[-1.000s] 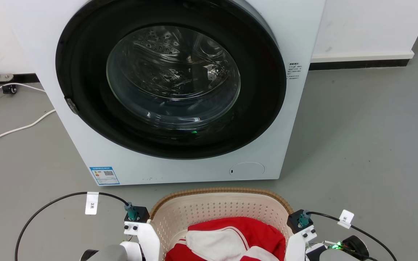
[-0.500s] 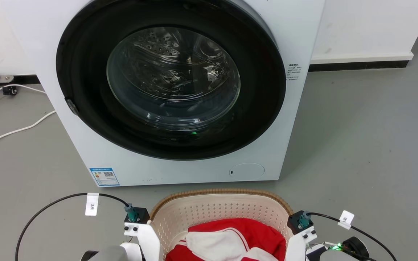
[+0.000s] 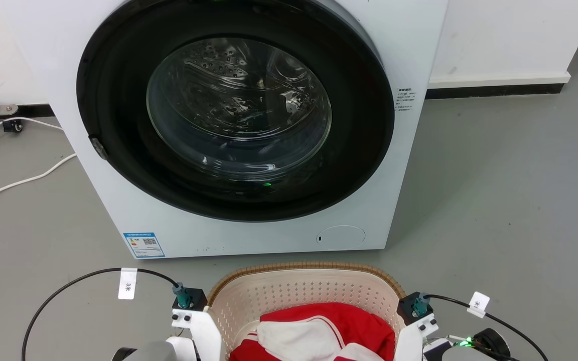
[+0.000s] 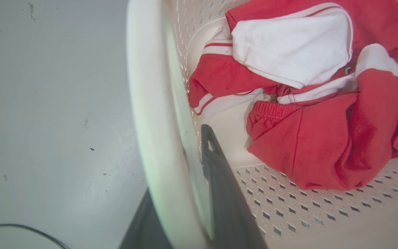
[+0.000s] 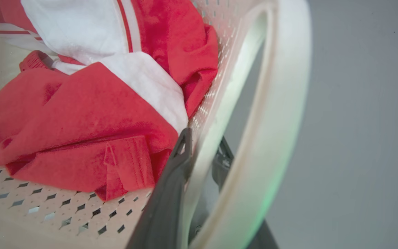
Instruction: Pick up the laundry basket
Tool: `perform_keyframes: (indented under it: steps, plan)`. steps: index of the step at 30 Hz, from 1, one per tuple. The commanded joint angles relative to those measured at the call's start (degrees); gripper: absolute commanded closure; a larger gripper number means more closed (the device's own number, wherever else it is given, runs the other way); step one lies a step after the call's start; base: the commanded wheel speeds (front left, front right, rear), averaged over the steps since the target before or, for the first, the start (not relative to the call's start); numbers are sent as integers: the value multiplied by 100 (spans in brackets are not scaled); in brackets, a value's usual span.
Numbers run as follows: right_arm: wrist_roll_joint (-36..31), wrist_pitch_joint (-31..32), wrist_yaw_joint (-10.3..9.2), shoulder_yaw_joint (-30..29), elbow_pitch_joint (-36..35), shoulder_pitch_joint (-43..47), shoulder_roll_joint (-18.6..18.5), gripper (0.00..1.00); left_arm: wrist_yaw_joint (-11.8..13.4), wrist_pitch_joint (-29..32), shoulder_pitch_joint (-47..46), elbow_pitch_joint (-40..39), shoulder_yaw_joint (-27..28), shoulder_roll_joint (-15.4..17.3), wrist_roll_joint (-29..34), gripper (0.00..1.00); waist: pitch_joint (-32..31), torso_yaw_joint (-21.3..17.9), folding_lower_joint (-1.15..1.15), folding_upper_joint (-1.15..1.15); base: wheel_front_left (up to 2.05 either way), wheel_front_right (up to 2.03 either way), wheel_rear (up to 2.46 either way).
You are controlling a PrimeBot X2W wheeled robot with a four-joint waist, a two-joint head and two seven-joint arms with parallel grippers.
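The laundry basket [image 3: 304, 288], cream and perforated with a brown woven-look rim, sits at the bottom middle of the head view, just in front of the washing machine. Red and white clothes [image 3: 319, 333] lie inside it. My left gripper [image 4: 185, 162] is shut on the basket's left side: one dark finger [image 4: 216, 166] is inside the wall, the other outside behind the white loop handle [image 4: 150, 114]. My right gripper [image 5: 202, 145] is shut on the right side in the same way, straddling the wall by the other handle [image 5: 275, 114]. In the head view both wrists flank the basket.
A white washing machine [image 3: 414, 45] with its round glass door [image 3: 239, 105] shut stands close ahead. White cables [image 3: 23, 178] trail over the grey floor at the left. Open floor [image 3: 510, 200] lies to the right, ending at a white wall with a dark baseboard [image 3: 494, 89].
The whole head picture has slid a few pixels downward, so the camera has moved. The basket, the clothes and both grippers keep the same places relative to each other.
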Motion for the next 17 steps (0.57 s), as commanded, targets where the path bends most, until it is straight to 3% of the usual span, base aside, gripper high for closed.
perform_keyframes:
  steps: [1,17]
  plan:
    - [-19,5,74,86,18,-21,-25,100,-19,-57,-133,-17,-13,57,-9,100,-1,2,0,0,0,0,0]
    - [189,-19,74,273,49,-34,-5,100,-19,-69,-155,2,-164,86,-149,100,5,13,0,0,0,0,0]
